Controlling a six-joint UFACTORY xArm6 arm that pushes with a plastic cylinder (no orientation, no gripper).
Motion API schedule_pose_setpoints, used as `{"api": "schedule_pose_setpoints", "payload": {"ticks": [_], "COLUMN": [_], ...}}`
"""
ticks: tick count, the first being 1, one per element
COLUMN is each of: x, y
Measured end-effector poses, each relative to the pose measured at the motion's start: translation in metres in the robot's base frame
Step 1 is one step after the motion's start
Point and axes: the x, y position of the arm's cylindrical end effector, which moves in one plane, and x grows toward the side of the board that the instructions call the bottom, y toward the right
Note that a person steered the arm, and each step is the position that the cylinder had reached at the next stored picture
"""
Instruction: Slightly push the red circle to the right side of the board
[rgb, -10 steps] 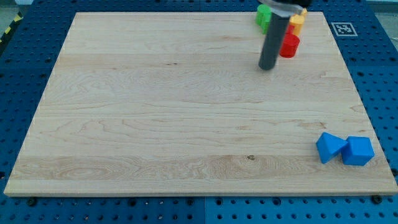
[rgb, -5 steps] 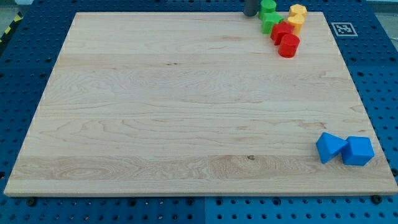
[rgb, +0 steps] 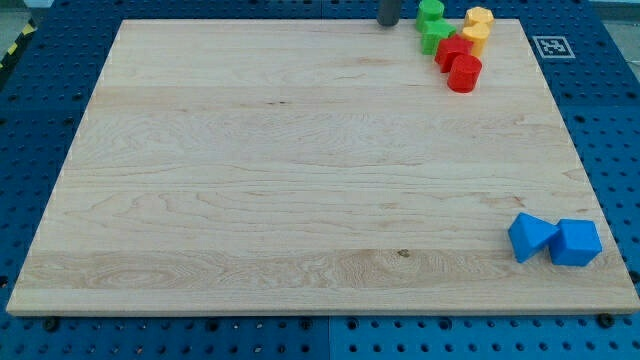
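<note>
my tip (rgb: 388, 24) sits at the board's (rgb: 300, 180) top edge, just left of the green blocks (rgb: 432, 26), touching nothing, red circle (rgb: 464, 74) well apart

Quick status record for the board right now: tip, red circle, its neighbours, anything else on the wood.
tip: at the view's top edge, left of the green blocks, touching no block
red circle: upper right area, lowest of the cluster
red block: against the circle's upper left, shape unclear
green blocks: two, at the cluster's left
yellow blocks: two, at the cluster's right
blue blocks: two, side by side at lower right
board: wooden
</note>
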Motion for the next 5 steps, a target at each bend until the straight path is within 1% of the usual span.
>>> {"api": "schedule_pose_setpoints", "payload": {"ticks": [1,3,5], "x": [0.003,0.031,0.032], "y": [0.006,0.009,0.009]}}
